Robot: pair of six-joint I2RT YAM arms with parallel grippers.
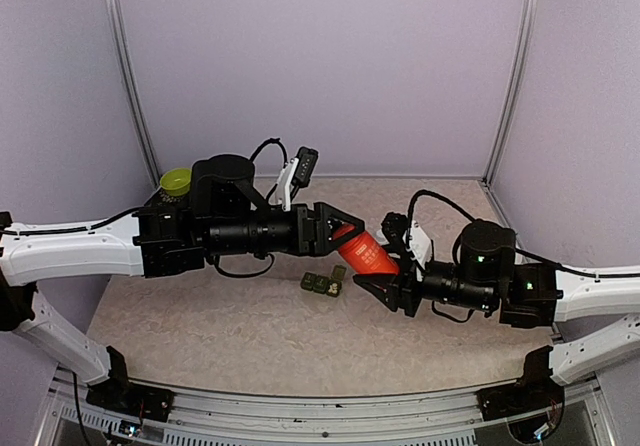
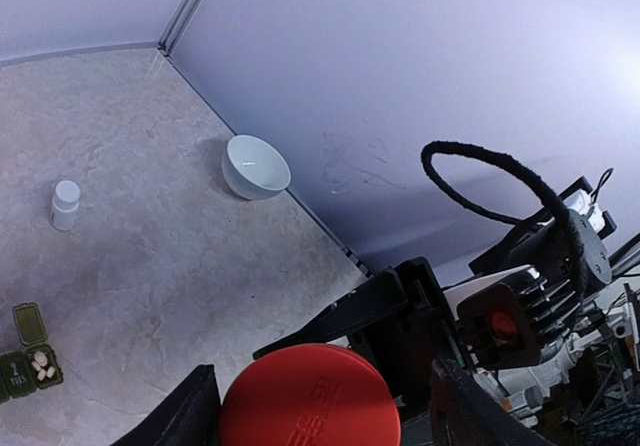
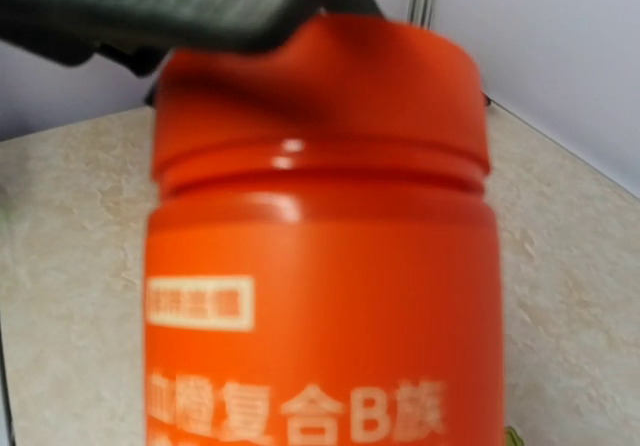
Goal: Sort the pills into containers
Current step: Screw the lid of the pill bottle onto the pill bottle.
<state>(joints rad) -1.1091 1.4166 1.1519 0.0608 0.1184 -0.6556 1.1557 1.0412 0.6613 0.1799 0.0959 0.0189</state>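
Observation:
A red bottle (image 1: 366, 252) hangs tilted above the table between both arms. My right gripper (image 1: 388, 278) is shut on its lower body, and the bottle (image 3: 320, 296) fills the right wrist view, hiding that gripper's fingers. My left gripper (image 1: 340, 229) straddles the red cap (image 2: 310, 398). One finger (image 2: 188, 411) touches the cap's side, while the other stands a little off it, so the jaws are open around the cap. The dark green containers (image 1: 322, 284) lie on the table below the bottle. One lid is up, and white pills (image 2: 41, 365) lie in that compartment.
A tiny white bottle (image 2: 65, 204) stands on the table. A white bowl (image 2: 256, 166) sits against the right wall. A yellow-green cup (image 1: 176, 179) is at the back left behind the left arm. Purple walls close in the table on three sides.

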